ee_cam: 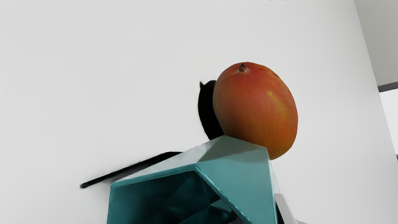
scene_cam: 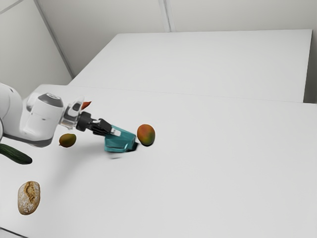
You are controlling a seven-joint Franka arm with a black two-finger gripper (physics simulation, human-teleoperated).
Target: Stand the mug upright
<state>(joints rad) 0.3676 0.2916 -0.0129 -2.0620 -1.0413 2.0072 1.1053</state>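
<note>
one teal mug (scene_cam: 117, 144) is tilted over the white surface (scene_cam: 208, 168), its open mouth toward the wrist camera. the end effector (scene_cam: 115, 132) is clamped on its wall, one finger inside, the other outside. an orange-red mango (scene_cam: 146, 134) sits just beside the mug.
</note>
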